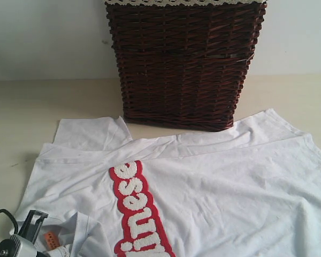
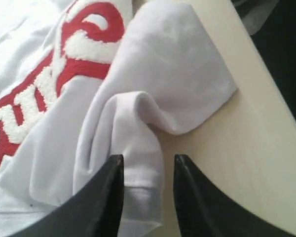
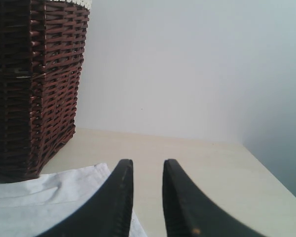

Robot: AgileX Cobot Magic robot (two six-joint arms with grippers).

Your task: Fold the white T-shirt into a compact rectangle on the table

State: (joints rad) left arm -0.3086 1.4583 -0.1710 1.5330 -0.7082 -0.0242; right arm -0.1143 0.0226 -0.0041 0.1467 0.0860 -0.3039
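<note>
Pale beige, faintly wood-grained table [image 1: 21, 107] against a plain white wall [image 1: 43, 37]. A dark brown woven wicker basket [image 1: 182, 64] with a white lace rim [image 1: 182, 2] stands at the back.

White cotton T-shirt [image 1: 230, 176] lies spread and wrinkled on the table in front of the basket, its far edge just beside the basket's base. Its red band [image 1: 139, 214] of fuzzy white lettering runs toward the near edge. We read "inese"; the rest is cut off. The small orange neck tag [image 1: 52, 239] carries dark marks too small to read.

Left pincer [image 2: 149, 160] is low over the shirt's near-left part, close to the table's edge. Its jaws stand apart, and a rumpled fold of hemmed white fabric lies between them, not squeezed. A sliver of table shows beside one finger.

Right pincer [image 3: 146, 163] is held off the table, its jaws parted by a narrow gap with nothing between them. A corner of the shirt lies below and beyond it, basket to one side.
</note>
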